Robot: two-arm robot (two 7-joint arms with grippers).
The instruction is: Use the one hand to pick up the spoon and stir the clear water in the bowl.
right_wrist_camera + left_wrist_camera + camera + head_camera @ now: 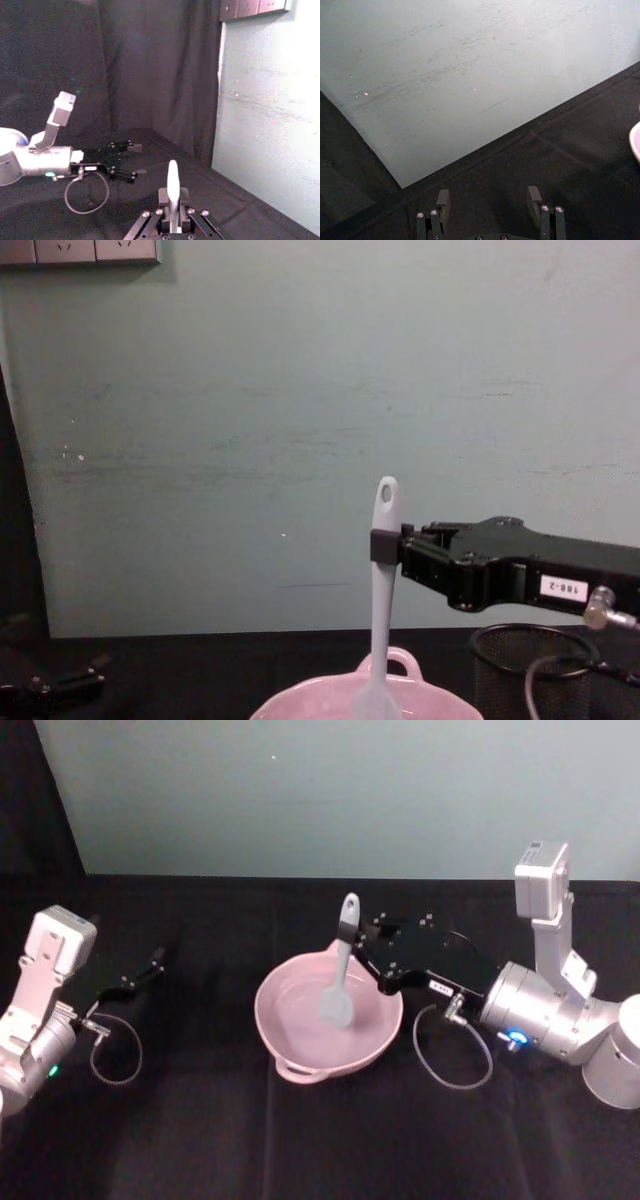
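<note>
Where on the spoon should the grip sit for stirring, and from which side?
Grip the upper handle of the spoon, just below its end hole, side-on from the robot's right, where the right gripper is shut on it. The handle stands near upright with the head down in the bowl, so a lower grip would likely crowd the rim. Left gripper sits open, far left.

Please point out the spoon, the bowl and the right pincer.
spoon (342, 968), head view, middle of its handle.
bowl (330, 1061), head view, near rim.
right pincer (385, 545), chest view, between its fingertips.
</note>
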